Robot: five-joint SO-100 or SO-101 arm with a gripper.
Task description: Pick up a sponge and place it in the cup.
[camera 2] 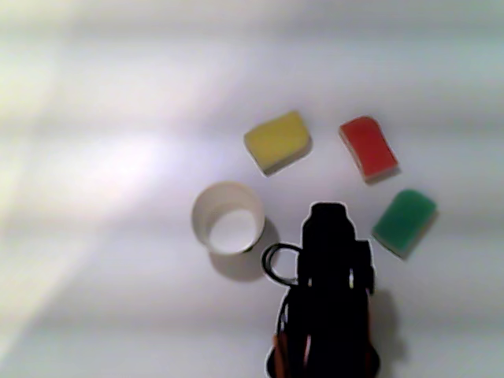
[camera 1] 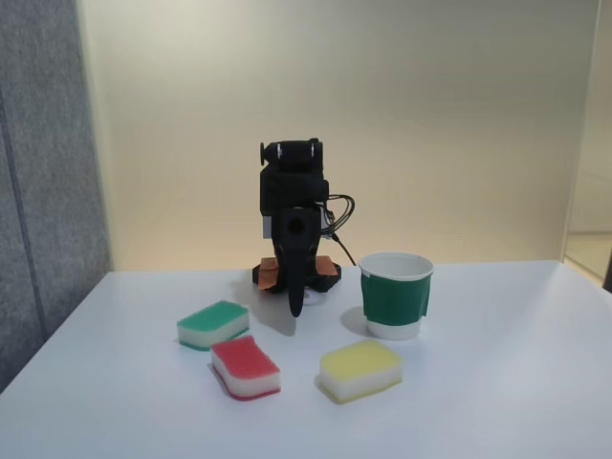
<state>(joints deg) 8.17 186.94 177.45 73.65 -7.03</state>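
Standing on: a white table (camera 1: 535, 382), with every item resting on its top in both views.
Arm: black, folded up at the table's far edge in the fixed view, its base (camera 1: 296, 274) with orange parts sitting on the tabletop; in the other view the arm rises from the bottom edge of the picture.
Gripper (camera 1: 295, 304): points straight down, its tip hanging just above the tabletop between the green-topped sponge and the cup in the fixed view; the fingers read as one dark wedge, so I cannot tell whether they are parted or pressed together, and nothing shows between them. In the other view the gripper (camera 2: 328, 213) is a dark blur from above.
Sponge (camera 1: 246, 367): red top, white middle, lying flat toward the table's near edge in the fixed view, left of centre, apart from the gripper; in the other view the sponge (camera 2: 368, 147) lies at upper right.
Cup (camera 1: 395, 295): white with a dark green sleeve, upright, right of the gripper in the fixed view; in the other view the cup (camera 2: 228, 217) shows a round open mouth with a white inside.
Green-topped sponge (camera 1: 213, 323): just behind and left of the red one, close but not touching.
Yellow-topped sponge (camera 1: 360, 369): in front of the cup, near the table's front edge, apart from the red one.
Cables (camera 1: 337, 215): dark loops beside the arm.
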